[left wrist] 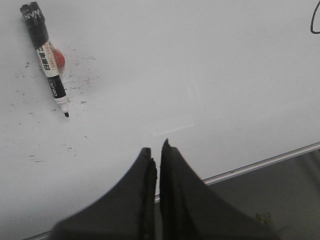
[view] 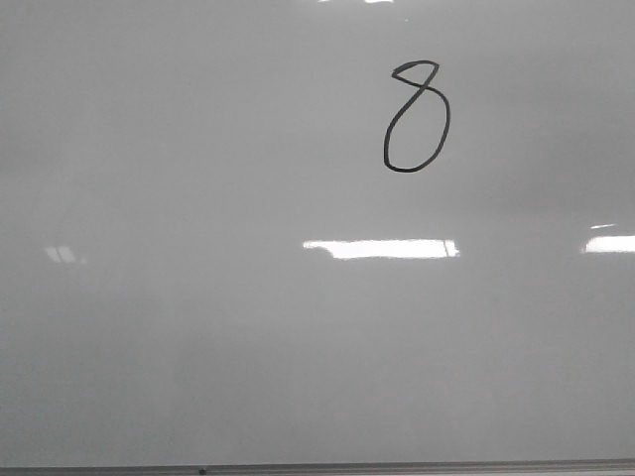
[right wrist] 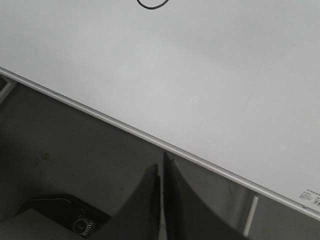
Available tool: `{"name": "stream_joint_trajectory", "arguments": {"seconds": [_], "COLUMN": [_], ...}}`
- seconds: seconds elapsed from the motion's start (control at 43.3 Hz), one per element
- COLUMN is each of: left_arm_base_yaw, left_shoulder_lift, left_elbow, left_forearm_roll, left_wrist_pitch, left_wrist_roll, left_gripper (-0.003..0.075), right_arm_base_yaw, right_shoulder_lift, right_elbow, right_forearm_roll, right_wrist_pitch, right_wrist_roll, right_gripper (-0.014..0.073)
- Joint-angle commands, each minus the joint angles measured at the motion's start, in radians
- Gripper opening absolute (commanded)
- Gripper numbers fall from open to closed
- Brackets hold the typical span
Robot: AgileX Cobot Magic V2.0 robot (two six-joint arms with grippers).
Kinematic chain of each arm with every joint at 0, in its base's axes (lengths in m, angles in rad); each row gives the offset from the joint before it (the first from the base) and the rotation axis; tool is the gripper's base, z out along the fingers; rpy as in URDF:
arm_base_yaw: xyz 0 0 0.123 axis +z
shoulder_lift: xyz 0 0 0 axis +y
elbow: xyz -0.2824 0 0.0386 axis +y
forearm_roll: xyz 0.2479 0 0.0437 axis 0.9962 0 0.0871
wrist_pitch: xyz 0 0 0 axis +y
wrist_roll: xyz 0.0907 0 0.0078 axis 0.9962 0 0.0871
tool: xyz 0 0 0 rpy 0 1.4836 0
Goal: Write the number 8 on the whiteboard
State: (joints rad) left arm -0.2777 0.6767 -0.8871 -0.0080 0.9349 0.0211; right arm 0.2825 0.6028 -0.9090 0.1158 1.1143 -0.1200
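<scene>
Front view: the number 8 [view: 416, 117] is drawn in thin black line on the whiteboard [view: 198, 327], at about one o'clock from the frame centre. Its small pinched top loop sits above a larger oval bottom loop. Bright rectangular reflections lie below the figure, and a thin grey edge strip [view: 317, 467] runs along the six o'clock side. Neither arm appears in this view.

Left wrist view: the left gripper [left wrist: 157, 150] hangs over the board just inside its edge strip, with its two dark fingers nearly together and only a narrow slit between them; nothing is held. Only a short arc of the number 8 [left wrist: 313, 22] shows, at about two o'clock from the fingertips and well apart from them. An uncapped black marker [left wrist: 46, 57] lies flat on the board at about ten o'clock from the fingertips, also well apart, with a small red object [left wrist: 59, 58] touching its barrel and scattered black flecks around it.

Right wrist view: the right gripper [right wrist: 161, 167] is likewise almost closed and empty, positioned off the board, just beyond its edge strip, over a dark grey surface [right wrist: 65, 150]. The lower curve of the number 8 [right wrist: 152, 6] lies at about twelve o'clock from the fingertips, well apart.
</scene>
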Motion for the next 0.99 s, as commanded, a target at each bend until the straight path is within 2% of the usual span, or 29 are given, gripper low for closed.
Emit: {"name": "stream_joint_trajectory", "arguments": {"seconds": [0.0, 0.069, 0.9, 0.97], "left_arm_base_yaw": [-0.008, -0.008, 0.0, 0.03], "left_shoulder_lift": [0.003, 0.003, -0.015, -0.049], "left_elbow": [-0.031, -0.031, -0.026, -0.007], "left_forearm_roll": [-0.009, -0.009, -0.004, 0.034], "left_wrist_pitch": [-0.06, -0.06, -0.065, -0.119], "left_wrist_roll": [-0.01, -0.01, -0.005, 0.041], "left_gripper": [-0.0021, -0.0021, -0.002, -0.002], "right_arm_base_yaw": [-0.007, -0.007, -0.007, -0.007], "right_shoulder_lift": [0.004, 0.004, 0.004, 0.004], "right_elbow": [-0.023, -0.023, -0.023, -0.023], "right_forearm_roll": [-0.002, -0.002, -0.002, -0.002], "right_wrist_pitch": [-0.061, -0.061, -0.049, -0.049], "right_wrist_roll": [0.001, 0.001, 0.001, 0.001], "right_gripper": [-0.0062, -0.0111, -0.0108, -0.0108]}}
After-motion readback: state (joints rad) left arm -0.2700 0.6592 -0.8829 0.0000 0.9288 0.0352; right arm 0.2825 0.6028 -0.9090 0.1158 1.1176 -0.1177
